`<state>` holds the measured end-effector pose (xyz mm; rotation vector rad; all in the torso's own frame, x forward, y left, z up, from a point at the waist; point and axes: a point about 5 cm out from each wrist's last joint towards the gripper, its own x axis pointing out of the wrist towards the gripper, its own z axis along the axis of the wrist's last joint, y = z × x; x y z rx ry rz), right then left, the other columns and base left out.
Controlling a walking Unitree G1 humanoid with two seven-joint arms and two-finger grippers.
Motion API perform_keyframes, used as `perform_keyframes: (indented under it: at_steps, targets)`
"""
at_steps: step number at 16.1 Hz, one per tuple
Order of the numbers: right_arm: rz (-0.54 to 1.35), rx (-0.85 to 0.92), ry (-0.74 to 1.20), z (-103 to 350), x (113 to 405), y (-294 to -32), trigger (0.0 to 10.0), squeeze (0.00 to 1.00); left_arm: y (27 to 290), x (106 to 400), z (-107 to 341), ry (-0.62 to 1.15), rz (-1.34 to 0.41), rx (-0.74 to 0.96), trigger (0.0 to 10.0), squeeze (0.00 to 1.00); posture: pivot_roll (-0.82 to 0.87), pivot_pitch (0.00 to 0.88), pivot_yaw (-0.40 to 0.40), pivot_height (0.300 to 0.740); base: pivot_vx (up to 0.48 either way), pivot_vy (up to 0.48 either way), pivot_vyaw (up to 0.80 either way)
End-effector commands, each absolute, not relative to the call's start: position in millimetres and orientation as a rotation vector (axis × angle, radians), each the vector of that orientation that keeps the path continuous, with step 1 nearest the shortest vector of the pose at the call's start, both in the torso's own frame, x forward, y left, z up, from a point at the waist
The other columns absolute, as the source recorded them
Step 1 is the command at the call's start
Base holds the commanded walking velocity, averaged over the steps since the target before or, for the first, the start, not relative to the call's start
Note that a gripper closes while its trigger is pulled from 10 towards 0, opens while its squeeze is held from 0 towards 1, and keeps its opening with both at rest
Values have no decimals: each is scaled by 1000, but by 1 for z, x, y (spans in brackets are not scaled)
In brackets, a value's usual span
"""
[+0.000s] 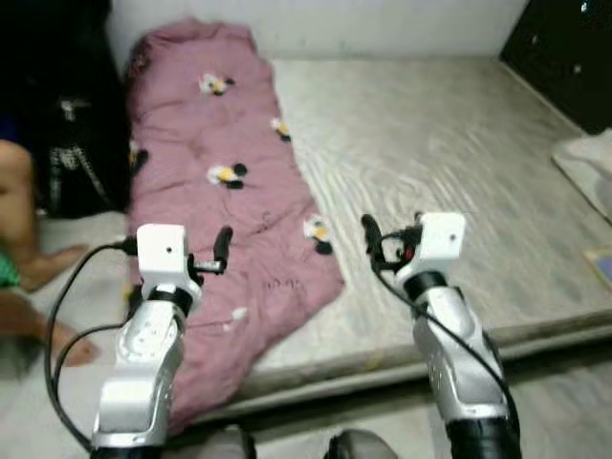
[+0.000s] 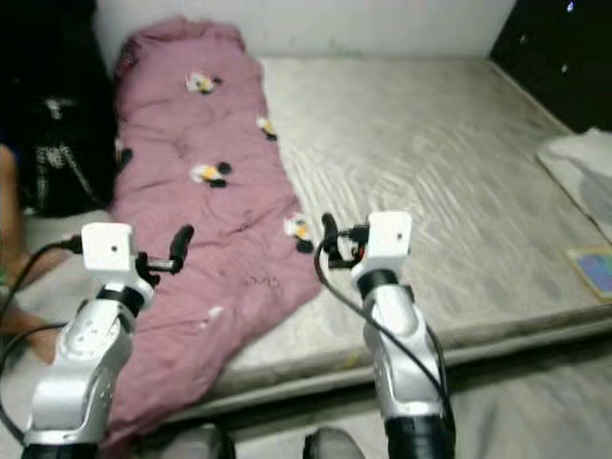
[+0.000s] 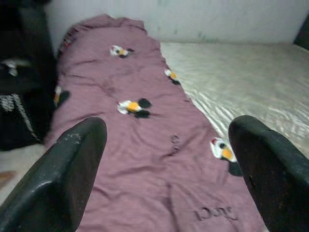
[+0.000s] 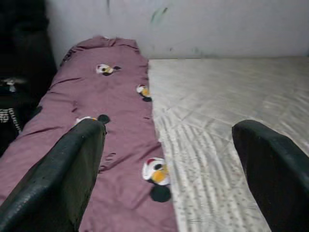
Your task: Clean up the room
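Observation:
A mauve blanket [image 1: 220, 191] printed with small cartoon figures lies lengthwise along the left side of a low mattress [image 1: 449, 143] covered in a grey sheet. Its near end hangs over the mattress's front edge. My left gripper [image 1: 216, 251] hovers open over the blanket's near part, with nothing between its fingers [image 3: 72, 164]. My right gripper [image 1: 375, 241] is held open above the sheet just right of the blanket's edge, its fingers [image 4: 72, 164] also bare. In the right wrist view the blanket [image 4: 111, 125] and the sheet [image 4: 231, 106] run side by side to the back wall.
A person's bare leg and foot [image 1: 24, 253] rest on the floor at the left, beside a black bag [image 1: 81, 163]. Dark furniture [image 1: 569, 53] stands at the back right. A white cloth [image 1: 588, 158] and a coloured flat item [image 1: 601, 263] lie at the mattress's right edge.

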<state>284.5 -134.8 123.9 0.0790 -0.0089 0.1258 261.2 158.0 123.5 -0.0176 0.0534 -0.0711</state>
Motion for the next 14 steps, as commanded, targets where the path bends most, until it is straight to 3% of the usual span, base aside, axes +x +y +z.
perform_keyframes:
  at_steps: [1, 12, 14]
  targets:
    - [107, 65, -19, 127, 285, -142, 10000, 0, 151, 260, 122, 60, -101, -32, 10000, 0, -24, 81, -58, 740, 0, 0, 0]
    - [134, 73, -21, 128, 285, -136, 10000, 0, 165, 261, 119, 32, -28, 7, 10000, 0, -26, 100, -59, 740, 0, 0, 0]
    - [141, 76, -21, 128, 285, -136, 10000, 0, 165, 261, 119, 28, -16, 18, 10000, 0, -26, 100, -59, 721, 0, 0, 0]
